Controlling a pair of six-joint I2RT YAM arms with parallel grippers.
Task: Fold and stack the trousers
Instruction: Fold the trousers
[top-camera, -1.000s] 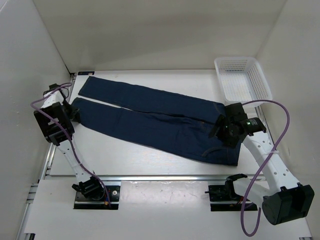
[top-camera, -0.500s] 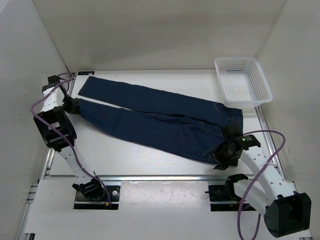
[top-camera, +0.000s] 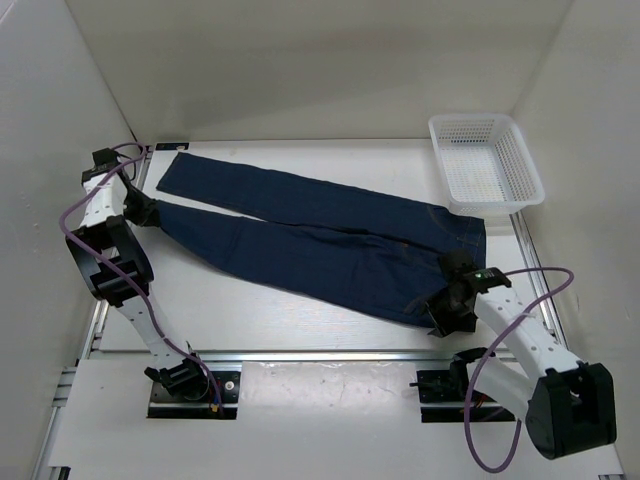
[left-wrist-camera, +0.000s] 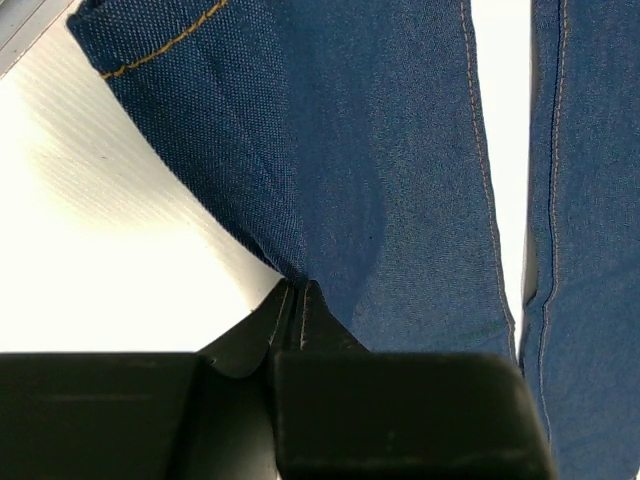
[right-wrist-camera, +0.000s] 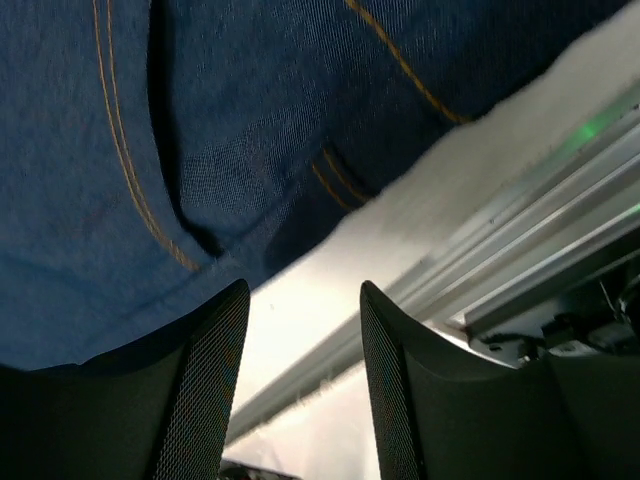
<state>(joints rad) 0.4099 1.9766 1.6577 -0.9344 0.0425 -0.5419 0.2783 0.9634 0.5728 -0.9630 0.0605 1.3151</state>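
Bare table (top-camera: 250, 325) fronts the trousers (top-camera: 320, 245); basket (top-camera: 485, 170) blocks far-right corner.

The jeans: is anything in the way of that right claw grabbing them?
Nothing visible. The right gripper hangs open at the waist edge of the jeans, with only bare table between its fingers. The left gripper is shut on a leg's edge.

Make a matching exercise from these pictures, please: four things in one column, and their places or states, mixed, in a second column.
1 trousers
2 basket
3 left claw
4 right claw

a open, by the waist edge
b in the far right corner
c spread out flat
d shut on a leg near its hem

Pairs: 1-c, 2-b, 3-d, 4-a
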